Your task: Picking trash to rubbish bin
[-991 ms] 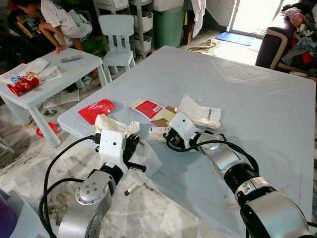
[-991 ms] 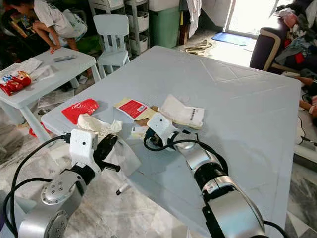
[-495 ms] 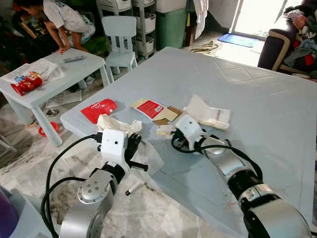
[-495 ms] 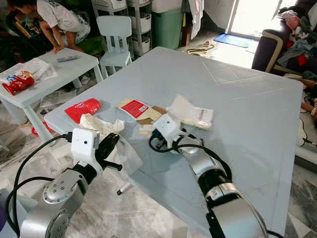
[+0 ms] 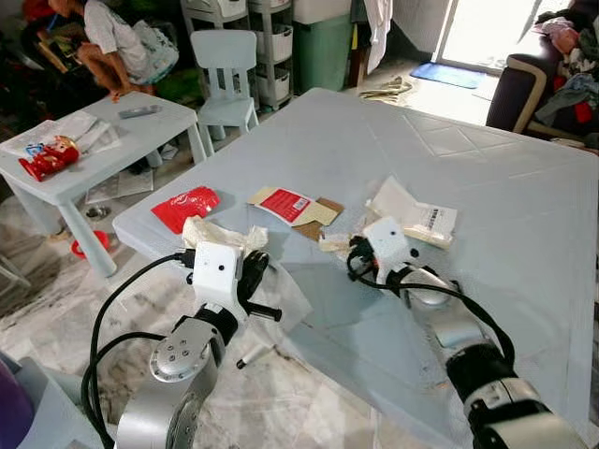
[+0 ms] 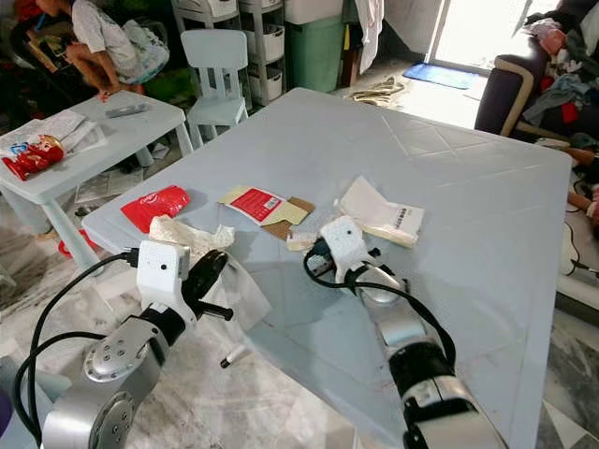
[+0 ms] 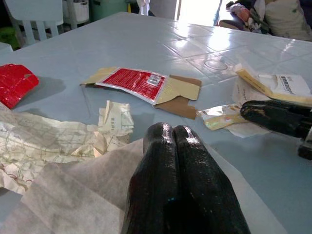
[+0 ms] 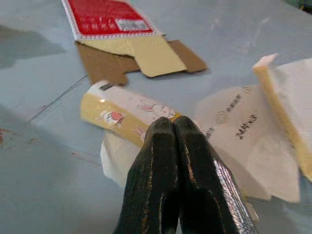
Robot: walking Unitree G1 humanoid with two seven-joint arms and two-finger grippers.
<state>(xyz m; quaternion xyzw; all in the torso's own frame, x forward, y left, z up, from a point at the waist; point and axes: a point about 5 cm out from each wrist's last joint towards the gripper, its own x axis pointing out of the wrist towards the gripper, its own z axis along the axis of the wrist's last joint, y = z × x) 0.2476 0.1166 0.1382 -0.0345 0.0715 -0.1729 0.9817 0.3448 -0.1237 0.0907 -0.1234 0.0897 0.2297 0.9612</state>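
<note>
Fingers first: your left gripper (image 7: pixel 187 185) is hanging at the near corner of the blue table (image 5: pixel 524 224) with its two black fingers pressed flat together, nothing between them. It is sitting over a sheet of thin white tissue (image 7: pixel 78 195), and a crumpled printed paper (image 7: pixel 44 144) is lying just beyond that, by the table's edge.

Your right gripper (image 8: pixel 173 161) is lying low over the table a little farther in, fingers squeezed together too and holding nothing. Its tips are resting right at a small yellow wrapper with cartoon figures (image 8: pixel 124 119), which is lying on a white paper scrap (image 8: pixel 234 131) (whether the fingertips are touching the wrapper or just above it, you cannot tell).

Past the wrapper, a flattened carton with a red printed face and brown flaps (image 5: pixel 292 208) is lying open on the table. To its left, near the table's corner, a red foil packet (image 5: pixel 184 207) is sitting. To the right, a folded white paper with a barcode label (image 5: pixel 416 213) is lying just beyond your right wrist.

Farther off, a person is crouching (image 5: pixel 112 42) behind a small white table (image 5: pixel 140 131) carrying a red snack bag (image 5: pixel 51 157), with a pale blue child's chair (image 5: pixel 225 70) beside it.
</note>
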